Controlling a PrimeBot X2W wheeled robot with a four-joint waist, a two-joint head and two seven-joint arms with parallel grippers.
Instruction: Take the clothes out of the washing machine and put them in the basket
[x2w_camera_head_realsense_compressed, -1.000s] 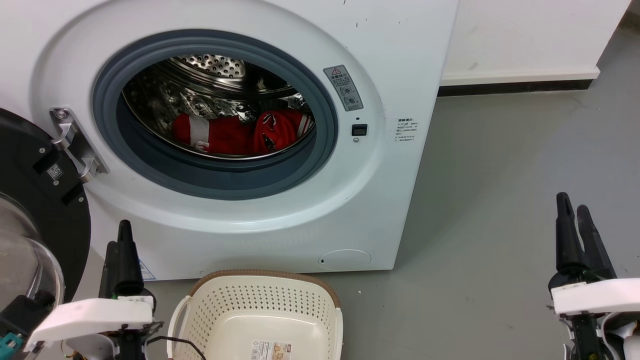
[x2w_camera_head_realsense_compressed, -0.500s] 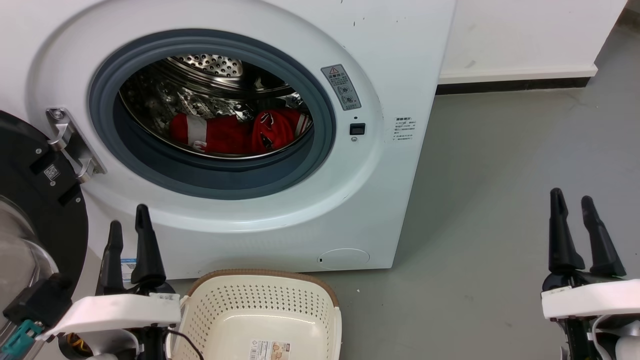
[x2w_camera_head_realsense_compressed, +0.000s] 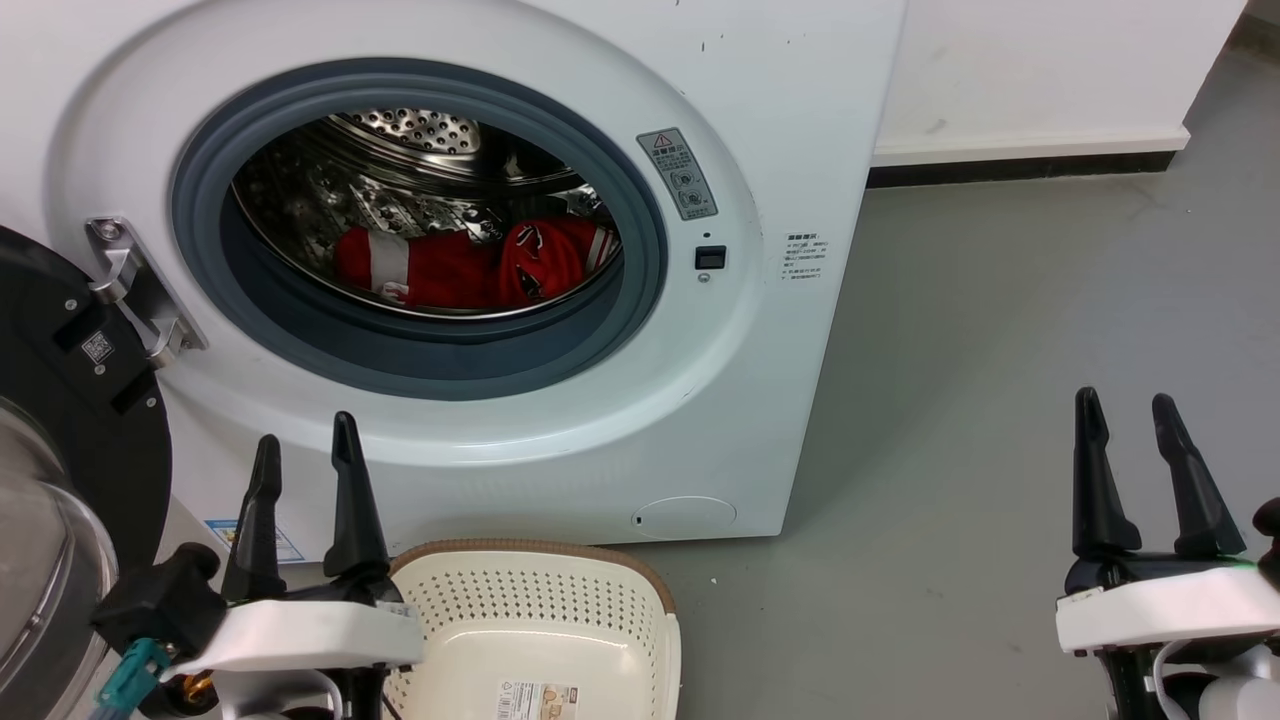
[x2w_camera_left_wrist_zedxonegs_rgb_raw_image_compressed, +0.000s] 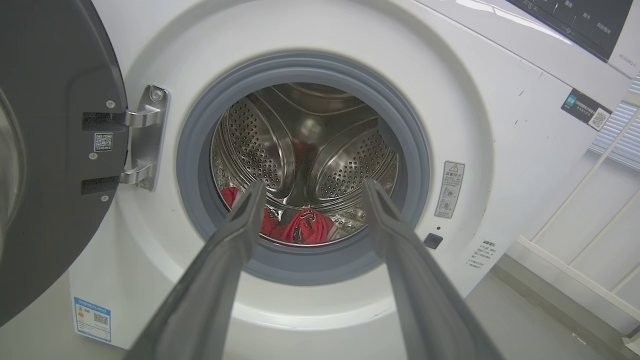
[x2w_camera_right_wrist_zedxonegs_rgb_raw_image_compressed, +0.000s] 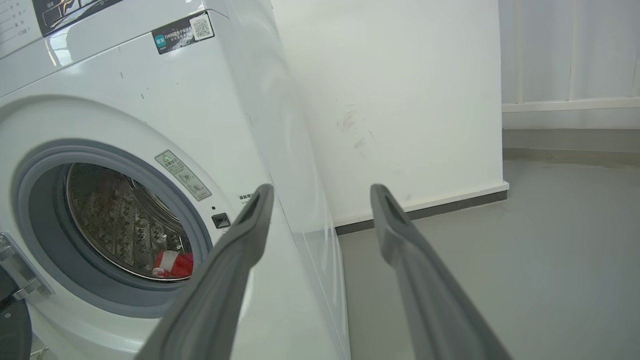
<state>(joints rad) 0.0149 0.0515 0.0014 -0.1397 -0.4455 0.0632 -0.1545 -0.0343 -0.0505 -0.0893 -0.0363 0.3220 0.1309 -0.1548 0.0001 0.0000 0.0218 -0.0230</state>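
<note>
The left gripper (x2w_camera_head_realsense_compressed: 306, 430) (fingers spread wide, empty) faced the washing machine (x2w_camera_head_realsense_compressed: 700, 400); best reach low for the clothes (x2w_camera_head_realsense_compressed: 450, 270).

- Floor (x2w_camera_head_realsense_compressed: 1000, 380): smooth, matt grey surface with a few small specks. It is evenly lit and carries soft shadows only.
- Wall (x2w_camera_head_realsense_compressed: 1050, 60): plain white, meeting the floor at the upper right of the head view.
- Skirting (x2w_camera_head_realsense_compressed: 1030, 148): white projecting ledge above a dark strip (x2w_camera_head_realsense_compressed: 1020, 172) at floor level.
- Scuff marks (x2w_camera_right_wrist_zedxonegs_rgb_raw_image_compressed: 355, 132): faint grey smudges on the wall in the right wrist view.
- Panelled section (x2w_camera_right_wrist_zedxonegs_rgb_raw_image_compressed: 570, 50): white, with vertical joints and a horizontal ledge beneath.
</note>
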